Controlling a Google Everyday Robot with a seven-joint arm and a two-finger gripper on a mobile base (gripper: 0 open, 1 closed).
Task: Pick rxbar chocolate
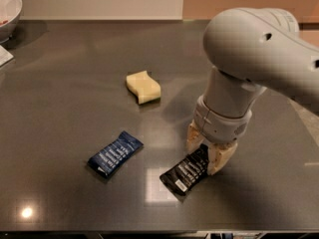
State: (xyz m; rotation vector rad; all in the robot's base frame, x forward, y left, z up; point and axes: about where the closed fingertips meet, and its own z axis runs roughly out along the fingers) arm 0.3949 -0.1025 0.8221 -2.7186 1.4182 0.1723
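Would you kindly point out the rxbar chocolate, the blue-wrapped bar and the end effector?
rxbar chocolate (185, 176): camera view, middle of its black wrapper.
blue-wrapped bar (115, 154): camera view, middle of its wrapper.
end effector (204, 157): camera view, its tip, down at the rxbar chocolate's far end.

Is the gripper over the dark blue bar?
No, the gripper is down on the black rxbar chocolate, fingers pinching its far end; the dark blue bar lies apart from it.
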